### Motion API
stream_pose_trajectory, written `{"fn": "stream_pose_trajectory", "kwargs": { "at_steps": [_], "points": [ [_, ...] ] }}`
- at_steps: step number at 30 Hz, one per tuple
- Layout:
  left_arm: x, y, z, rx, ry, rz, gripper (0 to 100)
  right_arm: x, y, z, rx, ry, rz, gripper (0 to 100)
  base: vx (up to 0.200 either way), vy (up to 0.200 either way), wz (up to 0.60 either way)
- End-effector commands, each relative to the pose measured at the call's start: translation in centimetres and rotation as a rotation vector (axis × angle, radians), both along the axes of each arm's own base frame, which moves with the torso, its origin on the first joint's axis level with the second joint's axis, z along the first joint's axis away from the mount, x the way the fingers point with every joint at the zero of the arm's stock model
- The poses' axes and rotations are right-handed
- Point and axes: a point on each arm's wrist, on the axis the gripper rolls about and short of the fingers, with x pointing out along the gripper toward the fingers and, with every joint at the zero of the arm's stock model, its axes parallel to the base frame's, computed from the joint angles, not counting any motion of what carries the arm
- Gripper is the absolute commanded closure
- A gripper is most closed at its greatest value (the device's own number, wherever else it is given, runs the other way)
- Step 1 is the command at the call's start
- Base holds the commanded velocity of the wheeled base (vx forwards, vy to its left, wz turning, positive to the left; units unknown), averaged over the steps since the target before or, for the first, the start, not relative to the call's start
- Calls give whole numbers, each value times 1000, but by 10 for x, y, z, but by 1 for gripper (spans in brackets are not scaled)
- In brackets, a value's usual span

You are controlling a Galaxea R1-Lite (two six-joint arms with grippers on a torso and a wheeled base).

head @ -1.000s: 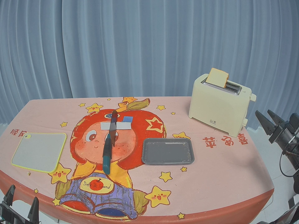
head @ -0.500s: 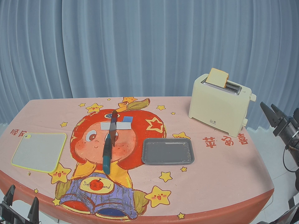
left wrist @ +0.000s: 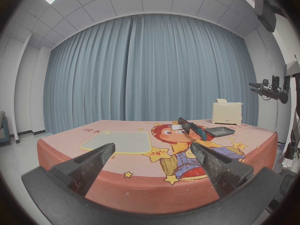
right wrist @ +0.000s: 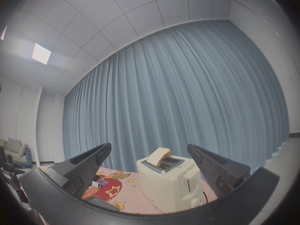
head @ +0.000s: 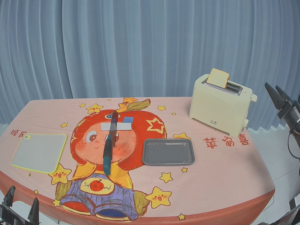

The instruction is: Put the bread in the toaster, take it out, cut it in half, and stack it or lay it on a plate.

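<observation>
A slice of bread (head: 218,77) (right wrist: 159,156) stands tilted in a slot of the cream toaster (head: 221,107) (right wrist: 170,185) at the table's far right. A knife with a teal handle (head: 108,148) (left wrist: 193,129) rests across a small white block in the middle. The grey plate (head: 168,152) (left wrist: 220,131) lies right of it, and a yellow-rimmed cutting board (head: 40,152) (left wrist: 120,141) lies at the left. My right gripper (head: 275,95) (right wrist: 149,157) hangs open beyond the table's right edge, a little higher than the toaster's top. My left gripper (head: 21,200) (left wrist: 153,155) is open, low before the table's near left corner.
A blue curtain (head: 140,41) hangs close behind the table. The tablecloth (head: 218,178) is bare at the near right, in front of the toaster.
My right gripper has risen from about the level of the toaster's top to a little above it, staying open. The left arm and the table's things have not moved.
</observation>
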Motion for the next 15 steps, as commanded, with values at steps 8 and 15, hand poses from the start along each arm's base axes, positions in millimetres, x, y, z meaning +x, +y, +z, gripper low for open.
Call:
{"fn": "stream_pose_trajectory", "kwargs": {
  "at_steps": [8,15],
  "points": [
    [0,0,-5,1,1,-2,0,27,18,85,-73,42,204,0,0,0,0],
    [0,0,-5,0,3,-4,0,28,28,74,-106,154,247,0,0,0,0]
  ]
}}
